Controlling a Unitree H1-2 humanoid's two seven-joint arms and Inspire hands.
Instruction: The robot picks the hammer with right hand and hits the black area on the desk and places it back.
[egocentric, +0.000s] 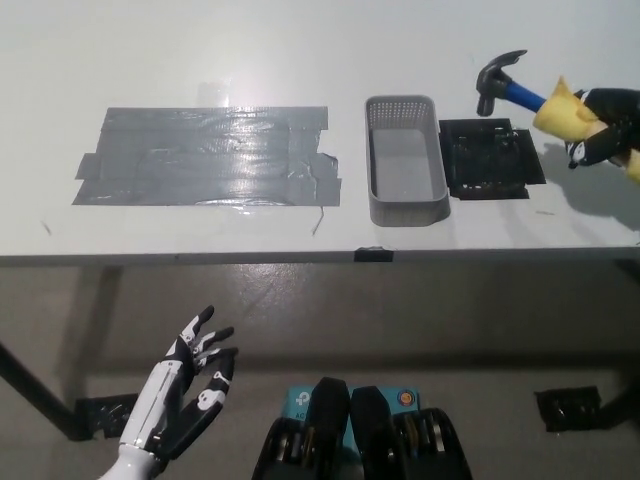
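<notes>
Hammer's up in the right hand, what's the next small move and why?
Probably swing the hammer down onto the black area. The right hand grips its yellow handle, and the head hangs just above the patch's upper edge, beside the grey basket. The left hand rests open below the desk.

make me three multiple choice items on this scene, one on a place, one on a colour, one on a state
1. Where is the grey basket?
A. directly left of the black area
B. on the grey tape patch
C. under the desk

2. What colour is the hammer shaft next to its head?
A. red
B. blue
C. green

3. What is the left hand doing?
A. holding the hammer
B. pressing the tape
C. open, holding nothing, below the desk edge

Key: 1 A, the basket sits beside the black area. 2 B, the shaft shows blue. 3 C, its fingers are spread; the right hand holds the hammer.
</notes>
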